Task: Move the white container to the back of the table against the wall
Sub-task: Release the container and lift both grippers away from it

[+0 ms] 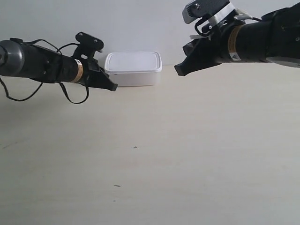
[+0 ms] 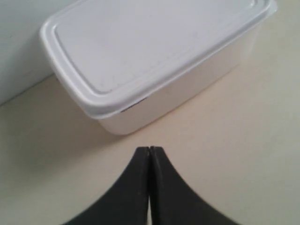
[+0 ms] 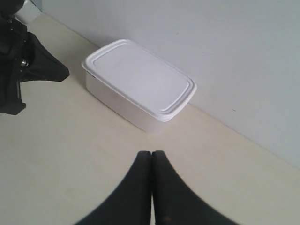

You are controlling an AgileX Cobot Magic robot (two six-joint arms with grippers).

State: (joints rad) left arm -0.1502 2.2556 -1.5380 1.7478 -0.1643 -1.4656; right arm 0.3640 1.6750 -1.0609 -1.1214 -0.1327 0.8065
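The white container [image 1: 133,68] with its flat rimmed lid sits at the back of the pale table [image 1: 187,150], right by the grey-white wall [image 1: 140,23]. My left gripper [image 1: 114,87] is shut and empty, hovering just off the container's near left corner, apart from it. The left wrist view shows the container [image 2: 154,56] close ahead of the shut left gripper [image 2: 149,149]. My right gripper [image 1: 178,70] is shut and empty, raised to the container's right with a gap between. In the right wrist view the container [image 3: 138,82] lies ahead of the right gripper [image 3: 151,153].
The left arm's black gripper [image 3: 42,70] shows beside the container in the right wrist view. A loose black cable [image 1: 70,96] hangs under the left arm. Tiny dark specks [image 1: 135,147] mark the tabletop in front.
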